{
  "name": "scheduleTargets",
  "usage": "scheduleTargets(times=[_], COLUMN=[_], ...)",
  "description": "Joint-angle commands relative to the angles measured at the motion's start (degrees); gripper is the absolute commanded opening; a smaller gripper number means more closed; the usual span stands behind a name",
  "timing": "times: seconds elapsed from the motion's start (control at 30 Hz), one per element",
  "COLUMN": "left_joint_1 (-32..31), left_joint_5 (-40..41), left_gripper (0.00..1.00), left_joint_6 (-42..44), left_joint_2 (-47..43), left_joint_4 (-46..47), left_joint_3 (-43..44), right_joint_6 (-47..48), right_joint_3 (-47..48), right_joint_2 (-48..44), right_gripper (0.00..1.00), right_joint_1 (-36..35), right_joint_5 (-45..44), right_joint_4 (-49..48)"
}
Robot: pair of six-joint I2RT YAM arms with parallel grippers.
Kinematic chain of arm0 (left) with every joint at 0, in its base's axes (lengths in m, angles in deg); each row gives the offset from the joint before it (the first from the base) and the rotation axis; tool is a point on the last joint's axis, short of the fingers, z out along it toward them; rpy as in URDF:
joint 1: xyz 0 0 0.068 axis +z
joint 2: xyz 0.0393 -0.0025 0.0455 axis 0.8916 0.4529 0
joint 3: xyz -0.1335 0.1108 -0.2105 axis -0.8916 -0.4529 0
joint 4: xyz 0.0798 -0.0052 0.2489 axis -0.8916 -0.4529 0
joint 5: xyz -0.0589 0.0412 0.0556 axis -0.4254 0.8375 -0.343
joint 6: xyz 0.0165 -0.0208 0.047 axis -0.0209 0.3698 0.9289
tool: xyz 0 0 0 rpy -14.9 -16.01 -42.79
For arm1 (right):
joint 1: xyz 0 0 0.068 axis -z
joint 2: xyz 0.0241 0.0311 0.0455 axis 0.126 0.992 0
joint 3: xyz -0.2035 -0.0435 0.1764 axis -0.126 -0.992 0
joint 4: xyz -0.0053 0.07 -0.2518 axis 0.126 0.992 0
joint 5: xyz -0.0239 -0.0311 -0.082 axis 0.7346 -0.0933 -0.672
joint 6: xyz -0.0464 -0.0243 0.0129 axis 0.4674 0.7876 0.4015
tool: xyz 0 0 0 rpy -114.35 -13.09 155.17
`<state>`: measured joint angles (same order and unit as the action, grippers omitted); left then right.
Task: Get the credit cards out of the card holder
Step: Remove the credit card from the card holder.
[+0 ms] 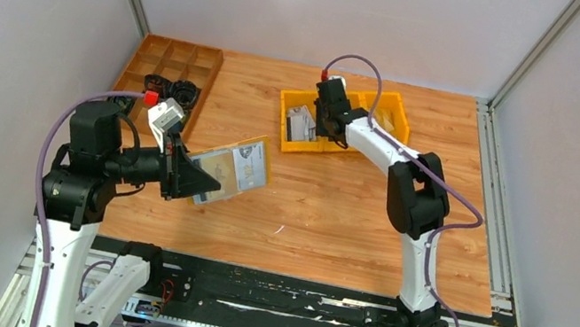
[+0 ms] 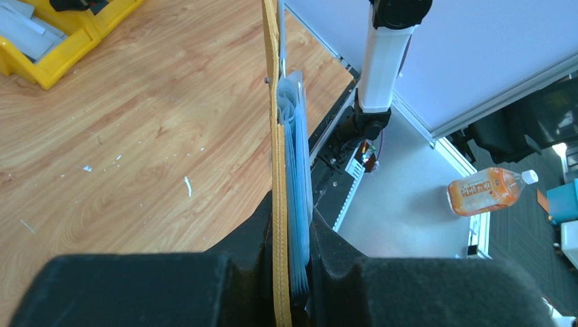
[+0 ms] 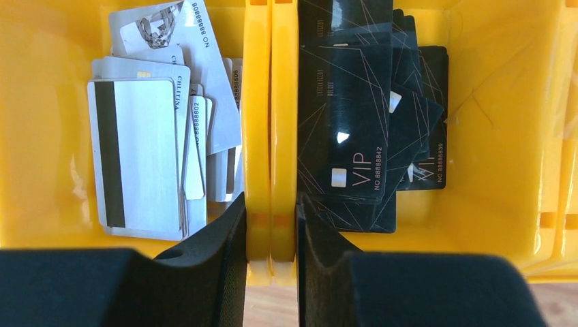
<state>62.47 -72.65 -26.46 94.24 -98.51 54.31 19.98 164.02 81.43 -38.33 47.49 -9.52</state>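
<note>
Left gripper is clamping the card holder edge-on, its fingers pinching the mustard cover plus the blue sleeves, toward the table's left edge. Right gripper is hanging over the yellow bins near the far edge, jaws narrowly apart, straddling the adjoining walls; contact unclear. Grey credit cards are lying in the left bin.

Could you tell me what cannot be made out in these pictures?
- Left wrist view: the card holder is seen edge-on, so what its sleeves hold is hidden.
- Top view: the left gripper covers the holder's near end.
- Right wrist view: whether the right gripper touches the yellow bins' walls is unclear.
</note>
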Motion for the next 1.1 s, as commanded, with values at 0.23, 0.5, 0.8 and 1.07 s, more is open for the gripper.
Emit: scheduleTargets(times=[0.23,0.5,0.8,1.07], left_joint_1=[-0.2,-0.2,-0.2,-0.2], left_joint_5=[-3.9,-5.1,-6.8,3.7], left_gripper=[0.0,0.0,0.0,0.0], left_joint_6=[-1.8,-2.5,-3.3,-11.0], left_joint_2=[-3.6,-5.2,-4.9,-3.7], left_joint_4=[0.7,0.7,0.6,10.2], left_joint_3=[-0.7,-1.3,0.5,0.7], right_joint_6=[-18.5,-24.5,-18.6,-18.0], right_joint_3=[-11.6,-17.1,-23.6,-37.0], right_joint_2=[-8.2,-13.7,-35.6,-55.4], right_gripper=[0.01,0.43,0.79,0.85], right_joint_1=[-12.4,-16.4,-15.9,-14.5], right_joint_5=[-13.5,-13.3,-2.2,25.6], right_joint_4=[5.6,3.7,-3.3,-19.5])
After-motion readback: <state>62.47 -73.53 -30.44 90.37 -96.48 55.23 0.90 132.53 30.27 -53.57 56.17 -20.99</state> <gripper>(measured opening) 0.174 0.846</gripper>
